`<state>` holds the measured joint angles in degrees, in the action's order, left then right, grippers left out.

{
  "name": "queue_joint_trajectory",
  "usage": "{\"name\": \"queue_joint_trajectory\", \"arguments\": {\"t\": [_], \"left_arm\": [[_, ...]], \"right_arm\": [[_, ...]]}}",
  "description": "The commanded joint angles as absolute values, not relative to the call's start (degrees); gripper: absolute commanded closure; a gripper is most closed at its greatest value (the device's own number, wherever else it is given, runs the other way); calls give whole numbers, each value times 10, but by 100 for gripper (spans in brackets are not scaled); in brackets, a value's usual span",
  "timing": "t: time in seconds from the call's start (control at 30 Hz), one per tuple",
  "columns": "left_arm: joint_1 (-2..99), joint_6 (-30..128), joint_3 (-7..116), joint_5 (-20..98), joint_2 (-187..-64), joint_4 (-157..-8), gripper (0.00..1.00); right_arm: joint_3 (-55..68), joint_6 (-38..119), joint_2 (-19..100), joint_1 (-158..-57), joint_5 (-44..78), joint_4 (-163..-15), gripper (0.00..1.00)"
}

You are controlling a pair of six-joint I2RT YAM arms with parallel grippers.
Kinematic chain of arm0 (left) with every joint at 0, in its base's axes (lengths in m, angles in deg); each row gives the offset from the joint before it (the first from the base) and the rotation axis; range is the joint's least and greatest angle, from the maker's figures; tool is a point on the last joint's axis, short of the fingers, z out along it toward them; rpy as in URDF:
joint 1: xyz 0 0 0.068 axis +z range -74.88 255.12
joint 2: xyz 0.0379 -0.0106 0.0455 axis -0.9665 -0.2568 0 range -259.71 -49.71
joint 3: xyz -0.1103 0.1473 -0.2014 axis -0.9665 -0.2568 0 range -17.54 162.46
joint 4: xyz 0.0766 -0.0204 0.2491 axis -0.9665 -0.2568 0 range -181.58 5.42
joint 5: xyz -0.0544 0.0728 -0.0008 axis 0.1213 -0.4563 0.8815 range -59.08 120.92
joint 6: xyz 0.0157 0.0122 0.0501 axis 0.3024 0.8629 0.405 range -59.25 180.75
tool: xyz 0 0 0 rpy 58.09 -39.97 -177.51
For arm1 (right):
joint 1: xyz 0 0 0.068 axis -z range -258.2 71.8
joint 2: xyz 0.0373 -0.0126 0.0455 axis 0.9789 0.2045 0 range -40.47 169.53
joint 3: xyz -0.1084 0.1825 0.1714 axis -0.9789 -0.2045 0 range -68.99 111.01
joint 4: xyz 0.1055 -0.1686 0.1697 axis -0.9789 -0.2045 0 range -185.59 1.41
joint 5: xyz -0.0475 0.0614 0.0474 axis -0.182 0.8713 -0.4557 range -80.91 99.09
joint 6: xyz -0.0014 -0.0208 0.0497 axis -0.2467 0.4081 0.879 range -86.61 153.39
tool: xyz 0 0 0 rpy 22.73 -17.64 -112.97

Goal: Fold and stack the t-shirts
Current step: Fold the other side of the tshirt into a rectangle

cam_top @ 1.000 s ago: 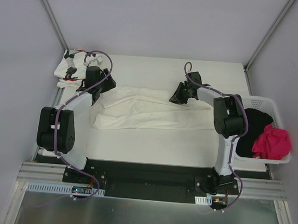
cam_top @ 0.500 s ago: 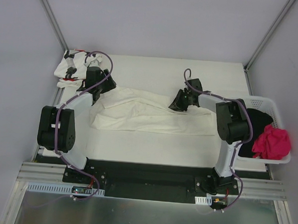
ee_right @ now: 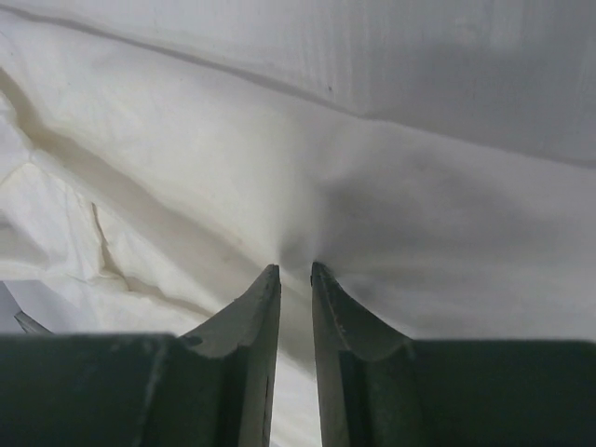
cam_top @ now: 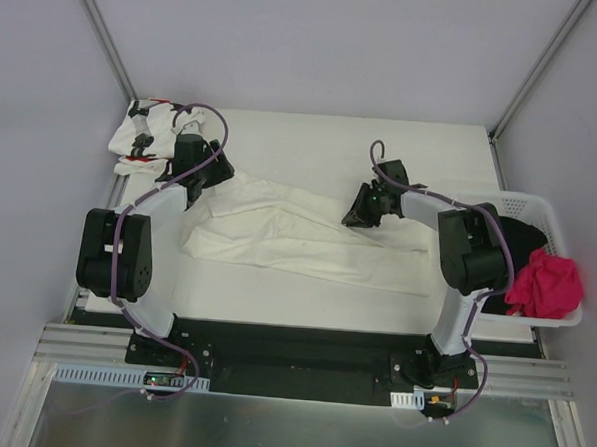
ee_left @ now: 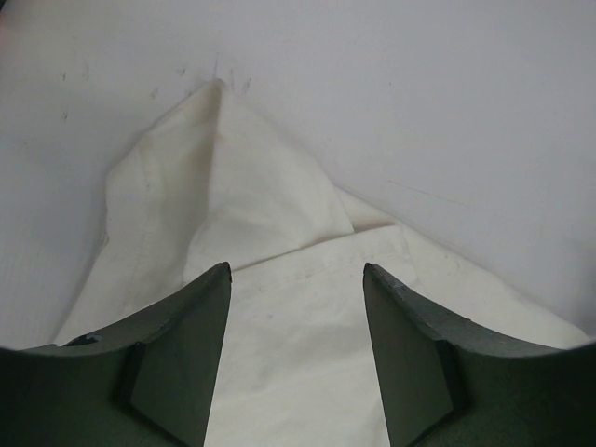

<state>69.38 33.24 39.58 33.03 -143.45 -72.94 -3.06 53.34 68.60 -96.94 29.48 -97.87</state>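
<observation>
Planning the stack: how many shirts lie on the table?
2: the cream-white shirt spread across the middle, the star-print shirt bunched far left. The basket may hide more.

The white worktop (cam_top: 323, 145) stands in a booth with plain pale grey walls (cam_top: 318, 44). Two slanted metal posts (cam_top: 103, 33) rise from its far corners. At the near edge lie a black base plate (cam_top: 302, 349), an aluminium rail (cam_top: 82, 350) and a shiny metal sheet (cam_top: 288, 428). The light is soft and even.
</observation>
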Motion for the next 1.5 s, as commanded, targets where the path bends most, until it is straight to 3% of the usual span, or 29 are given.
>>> {"name": "queue_joint_trajectory", "arguments": {"t": [0.0,0.33,0.77,1.47], "left_arm": [[685,345,406,342,-1427,-717,43],[684,346,407,343,-1423,-717,43],[683,341,416,346,-1442,-717,43],[682,340,395,336,-1460,-703,43]], "right_arm": [[42,528,701,-970,282,-991,77],[161,544,787,-1018,306,-998,76],[189,563,820,-1063,329,-997,76],[53,560,757,-1105,313,-992,76]]}}
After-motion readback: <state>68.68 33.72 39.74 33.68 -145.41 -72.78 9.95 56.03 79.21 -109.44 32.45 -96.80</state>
